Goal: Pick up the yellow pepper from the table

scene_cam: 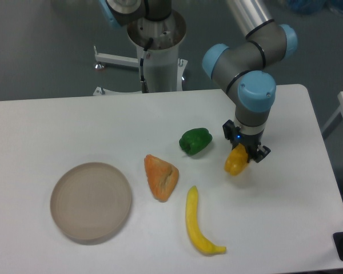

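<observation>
The yellow pepper (235, 162) is small, glossy and yellow-orange, and sits at the right of the white table (57, 125). My gripper (243, 144) comes down on it from above. Its dark fingers are shut on the pepper's upper part, and the lower part sticks out below them. I cannot tell whether the pepper still touches the table.
A green pepper (195, 140) lies just left of the gripper. An orange wedge-shaped lump (160, 177) and a long curved yellow fruit (198, 224) lie nearer the front. A round beige plate (91, 201) is at the front left. The robot base (157, 45) stands behind the table.
</observation>
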